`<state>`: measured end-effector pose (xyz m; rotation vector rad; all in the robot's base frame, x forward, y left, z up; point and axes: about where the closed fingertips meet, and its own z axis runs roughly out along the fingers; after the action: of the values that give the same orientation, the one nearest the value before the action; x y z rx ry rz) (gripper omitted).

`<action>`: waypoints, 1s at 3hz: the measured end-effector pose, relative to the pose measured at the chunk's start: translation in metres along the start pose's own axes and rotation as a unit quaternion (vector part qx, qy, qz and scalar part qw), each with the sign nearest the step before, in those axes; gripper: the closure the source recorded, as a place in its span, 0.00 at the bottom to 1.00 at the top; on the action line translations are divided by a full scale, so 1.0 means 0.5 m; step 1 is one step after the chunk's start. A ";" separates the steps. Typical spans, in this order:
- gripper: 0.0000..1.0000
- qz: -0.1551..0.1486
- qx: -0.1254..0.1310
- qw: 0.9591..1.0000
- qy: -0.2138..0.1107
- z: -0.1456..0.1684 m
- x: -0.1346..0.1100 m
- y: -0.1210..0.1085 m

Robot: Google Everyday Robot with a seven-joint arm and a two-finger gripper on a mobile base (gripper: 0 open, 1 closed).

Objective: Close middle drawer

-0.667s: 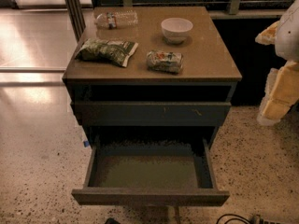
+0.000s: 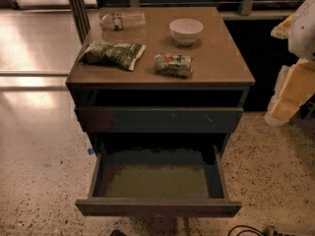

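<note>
The middle drawer (image 2: 157,206) is pulled far out of the cabinet towards me, low in the camera view. Its dull olive-grey floor (image 2: 157,181) is bare. Above it sits a like drawer front (image 2: 157,120) with small pale scratches towards its right, pushed in. My gripper (image 2: 288,100) is at the right edge of the view, on the pale arm. It hangs beside the cabinet's right side, higher than the open drawer and well apart from it.
On the cabinet top (image 2: 221,58) lie a clear bottle (image 2: 122,20), a white bowl (image 2: 186,31), a green snack bag (image 2: 112,53) and a small packet (image 2: 173,64). Speckled floor surrounds the cabinet. A dark cable (image 2: 246,230) lies at the bottom right.
</note>
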<state>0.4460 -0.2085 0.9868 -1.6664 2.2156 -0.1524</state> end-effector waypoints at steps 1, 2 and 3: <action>0.00 0.027 0.013 0.999 -0.026 0.036 -0.037 0.019; 0.00 0.052 -0.003 0.998 -0.048 0.158 -0.058 0.070; 0.00 0.075 -0.033 0.995 -0.057 0.300 -0.041 0.146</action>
<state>0.4372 -0.1481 0.8302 -1.4946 2.2705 0.0529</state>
